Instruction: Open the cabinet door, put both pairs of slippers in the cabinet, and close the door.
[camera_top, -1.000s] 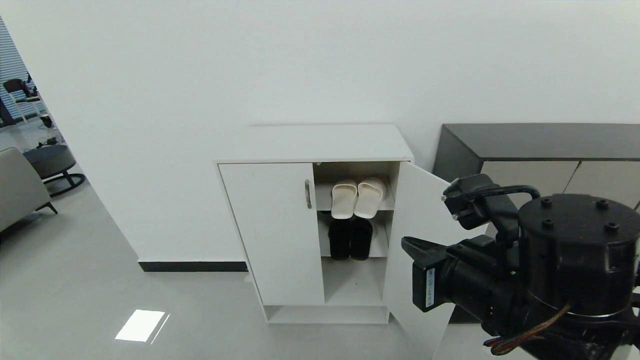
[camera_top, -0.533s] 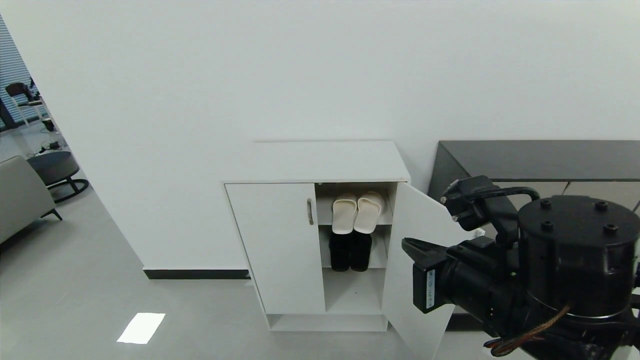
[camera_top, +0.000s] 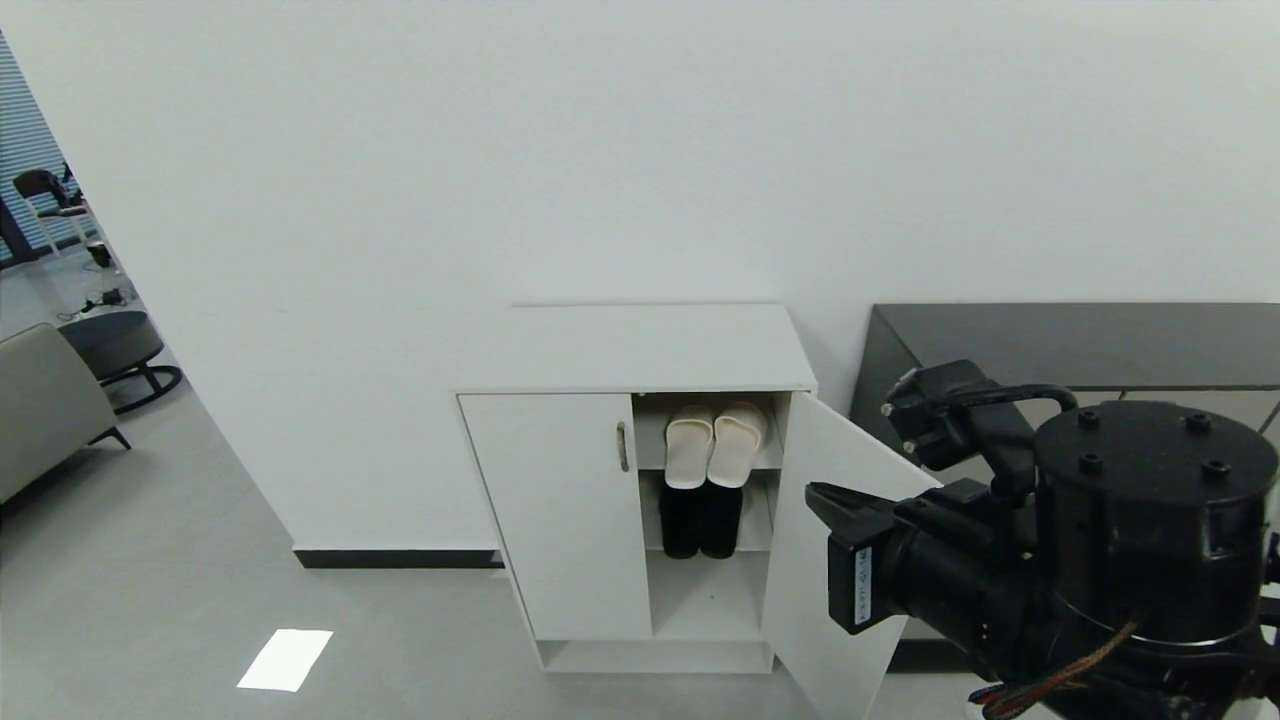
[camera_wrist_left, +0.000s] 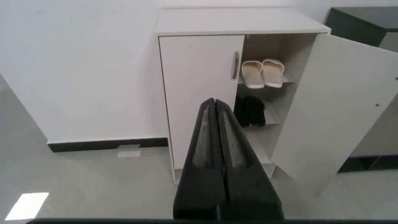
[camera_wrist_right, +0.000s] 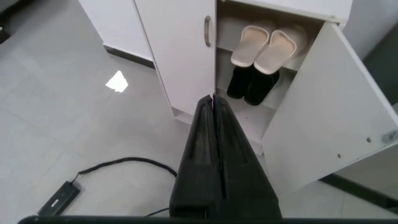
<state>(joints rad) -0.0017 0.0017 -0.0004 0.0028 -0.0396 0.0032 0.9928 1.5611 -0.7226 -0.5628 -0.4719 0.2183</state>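
Head view: white pair (camera_top: 712, 445) and black pair (camera_top: 700, 518) of slippers are lying in the open cabinet (camera_top: 640, 350)

One cabinet is standing against the white wall (camera_top: 600, 150), and it is carrying two doors. The left door (camera_top: 550, 510), with one metal handle (camera_top: 622, 446), is sitting shut; the right door (camera_top: 820, 560) is hanging open. Two pairs of slippers, four pieces together, are resting inside: the white pair on the upper shelf (camera_top: 768, 456), the black pair on the shelf just below it.

Two hands are showing. The left hand (camera_wrist_left: 214, 101) is hanging in front of the cabinet with its fingers pressed together, holding nothing. The right hand (camera_wrist_right: 214, 98) is hanging above the floor (camera_top: 150, 600) before the open side, fingers also pressed together and gripping nothing.

The floor is lying grey and smooth, with one light patch (camera_top: 285, 659) and one black skirting strip (camera_top: 400, 559) under the wall. One dark sideboard (camera_top: 1080, 340) is standing just beside the cabinet on the right. One sofa (camera_top: 40, 400) and one round table (camera_top: 115, 345) are standing well apart on the left. One black cable (camera_wrist_right: 118, 167) is lying on the floor.

Compared with one second ago, the cabinet is showing lower and a little smaller. The whole picture is shifting with it, so the camera is moving, not the furniture. Both pairs are keeping their shelves.
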